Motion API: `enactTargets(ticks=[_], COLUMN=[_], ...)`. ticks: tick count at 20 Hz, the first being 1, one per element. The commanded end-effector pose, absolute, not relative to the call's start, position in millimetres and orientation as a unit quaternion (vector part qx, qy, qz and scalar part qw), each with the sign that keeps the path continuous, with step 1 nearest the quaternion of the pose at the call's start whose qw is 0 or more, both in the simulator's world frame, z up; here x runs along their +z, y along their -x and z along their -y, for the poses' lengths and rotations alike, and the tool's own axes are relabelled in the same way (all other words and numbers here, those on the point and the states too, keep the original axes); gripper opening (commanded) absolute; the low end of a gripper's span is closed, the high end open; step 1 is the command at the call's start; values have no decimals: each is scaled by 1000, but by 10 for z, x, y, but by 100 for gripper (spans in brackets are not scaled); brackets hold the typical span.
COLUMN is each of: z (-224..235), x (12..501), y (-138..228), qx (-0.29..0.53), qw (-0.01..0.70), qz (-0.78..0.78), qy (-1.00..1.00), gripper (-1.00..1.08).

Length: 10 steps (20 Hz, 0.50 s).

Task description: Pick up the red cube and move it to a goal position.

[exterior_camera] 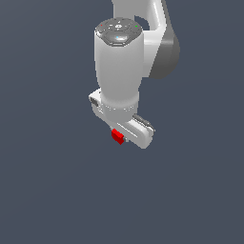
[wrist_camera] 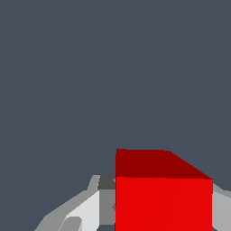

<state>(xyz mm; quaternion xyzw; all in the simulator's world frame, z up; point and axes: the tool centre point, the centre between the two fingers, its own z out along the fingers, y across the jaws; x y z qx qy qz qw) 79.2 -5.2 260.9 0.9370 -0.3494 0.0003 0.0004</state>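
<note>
**Red cube held at the jaws, no goal marker in sight**

The red cube point(exterior_camera: 117, 137) sits right under the white gripper point(exterior_camera: 125, 135), tucked against its underside on the exterior view's left of the gripper body. In the wrist view the red cube point(wrist_camera: 163, 203) fills the near field, with a pale fingertip point(wrist_camera: 85, 212) touching one flank and another grey part showing at its far flank, so the jaws look clamped on the cube across two opposite faces.

The cube is plain, matte, sharp-edged and flat-sided, much smaller than the gripper. I judge it light and rigid: it should neither deform nor need much squeeze. Flat parallel faces are the right place to hold it, and a centred grip should keep it from twisting.

Around the gripper there is only uniform dark grey-blue; no counter edge, shadow or goal shows, so the cube's height cannot be told.
</note>
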Motion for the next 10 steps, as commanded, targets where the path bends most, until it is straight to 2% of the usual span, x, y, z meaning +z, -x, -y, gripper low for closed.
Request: enactTargets(ticks=[1,10], z=[34,10], x=[2686,2785], y=[-841,-910], qx=[0,0], qw=[0,0], qz=[350,349], qy=[-937,-937], gripper=[-100,-100])
